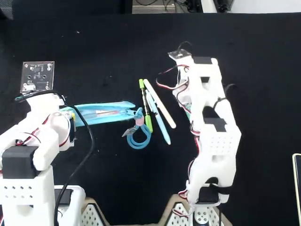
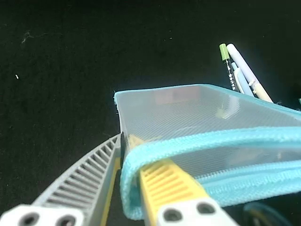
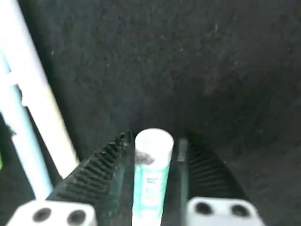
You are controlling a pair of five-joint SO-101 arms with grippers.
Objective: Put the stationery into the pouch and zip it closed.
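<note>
A light blue mesh pouch (image 1: 101,114) lies left of centre, its zipper edge (image 2: 211,141) facing the left wrist camera. My left gripper (image 1: 72,123) is shut on the pouch's near end, with the yellow finger (image 2: 164,181) inside the opening and the grey one outside. A blue loop strap (image 1: 139,137) hangs off the pouch's far end. A green pen (image 1: 145,106), a cream pen (image 1: 160,103) and a light blue pen (image 1: 158,120) lie side by side on the black cloth. Just right of them, my right gripper (image 3: 153,150) is closing on a white stick with a teal label (image 3: 151,160).
A small clear circuit board (image 1: 37,75) sits at the far left, fixed to the left arm. The edge of a flat device (image 1: 297,181) shows at the right border. Black cloth (image 1: 103,56) covers the table, with bare room at the back.
</note>
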